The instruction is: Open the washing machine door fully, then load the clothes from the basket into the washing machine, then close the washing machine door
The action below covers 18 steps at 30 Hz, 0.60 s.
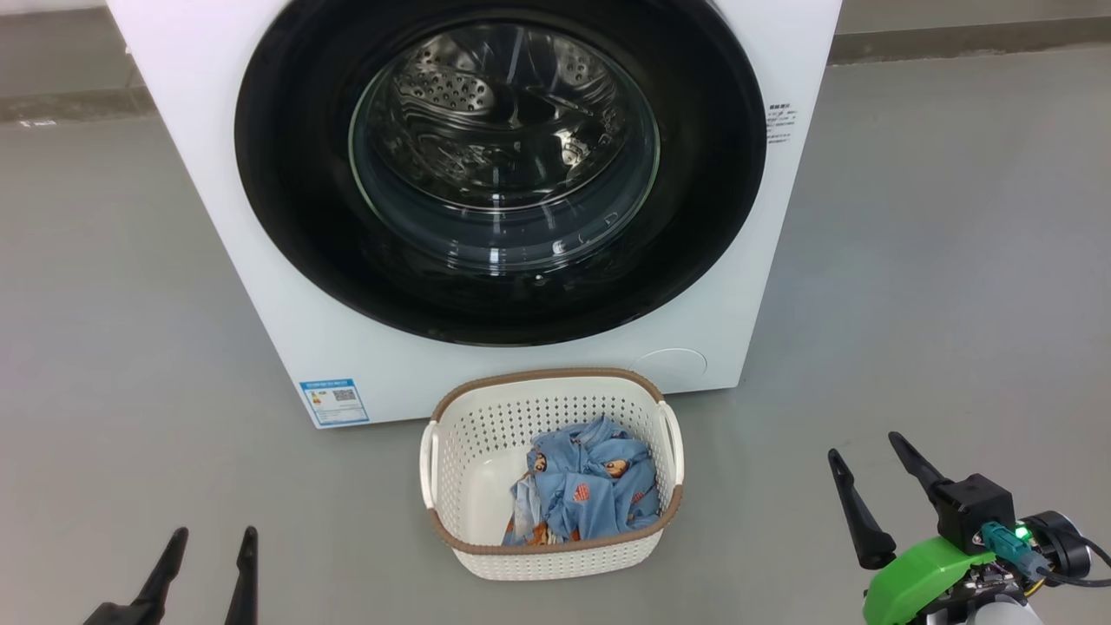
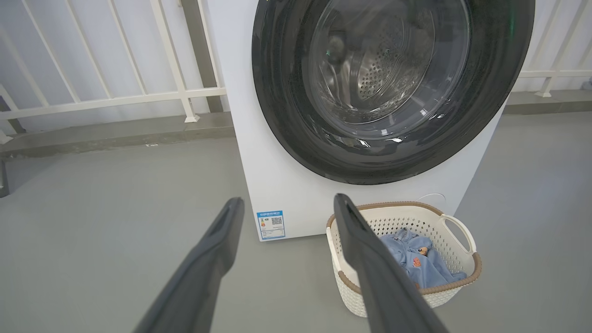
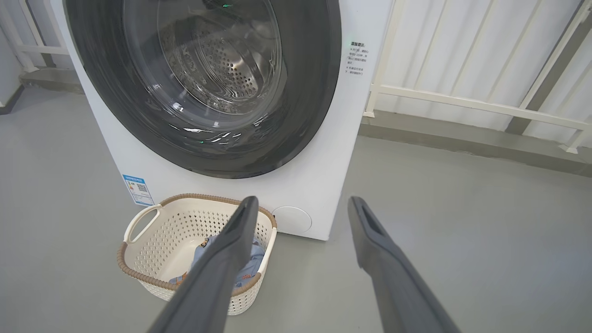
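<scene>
Head view: washing machine door, top centre, is shut; step 1 not begun. Bottom centre, clothes lie in basket. Empty, fingers spread: left gripper & right gripper. Next: catch door edge, pull.

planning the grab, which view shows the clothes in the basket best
The head view: it looks down on the clothes in the basket, unblocked. In both wrist views a dark finger covers part of them.

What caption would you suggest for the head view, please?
With left gripper and right gripper open, the washing machine door is closed; clothes lie in the basket.
</scene>
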Available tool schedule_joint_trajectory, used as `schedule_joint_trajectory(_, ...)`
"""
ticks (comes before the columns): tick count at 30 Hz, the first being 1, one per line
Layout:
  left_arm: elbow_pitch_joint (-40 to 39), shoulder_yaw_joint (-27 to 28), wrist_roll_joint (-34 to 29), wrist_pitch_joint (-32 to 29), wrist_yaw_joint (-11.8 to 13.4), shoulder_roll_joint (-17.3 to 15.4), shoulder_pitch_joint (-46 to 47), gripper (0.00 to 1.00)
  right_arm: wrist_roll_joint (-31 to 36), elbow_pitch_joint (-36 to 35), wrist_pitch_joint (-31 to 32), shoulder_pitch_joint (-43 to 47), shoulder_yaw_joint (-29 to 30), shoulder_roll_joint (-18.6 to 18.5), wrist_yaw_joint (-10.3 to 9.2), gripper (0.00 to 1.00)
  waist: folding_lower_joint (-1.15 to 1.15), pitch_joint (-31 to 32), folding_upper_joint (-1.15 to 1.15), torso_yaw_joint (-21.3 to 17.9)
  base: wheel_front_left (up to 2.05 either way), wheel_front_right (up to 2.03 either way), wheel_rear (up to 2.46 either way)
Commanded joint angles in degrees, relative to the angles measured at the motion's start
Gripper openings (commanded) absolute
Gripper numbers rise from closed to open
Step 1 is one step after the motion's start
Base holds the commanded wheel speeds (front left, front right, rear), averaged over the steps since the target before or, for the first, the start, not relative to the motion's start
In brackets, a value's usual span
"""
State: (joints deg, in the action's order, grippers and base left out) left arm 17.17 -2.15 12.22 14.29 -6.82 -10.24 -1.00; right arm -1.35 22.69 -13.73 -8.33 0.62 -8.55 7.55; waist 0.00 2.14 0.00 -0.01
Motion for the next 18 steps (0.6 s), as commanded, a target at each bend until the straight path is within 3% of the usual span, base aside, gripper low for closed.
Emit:
schedule_joint_trajectory(1,-1.0,2.3,-0.5,0.7,0.0,-1.4,1.6,1.00,0.9,-1.3,-0.6,-2.3,-0.4,0.1,-0.06,1.00,0.00,-0.1,0.00,0.0,0.00,0.00,0.00)
schedule_joint_trajectory(18,-0.7,4.4,-0.9,0.7,0.2,-0.3,1.9,1.00,0.6,-2.0,-1.1,-1.9,4.0,3.1,-0.06,1.00,0.00,-0.5,0.00,0.2,0.00,0.00,0.00)
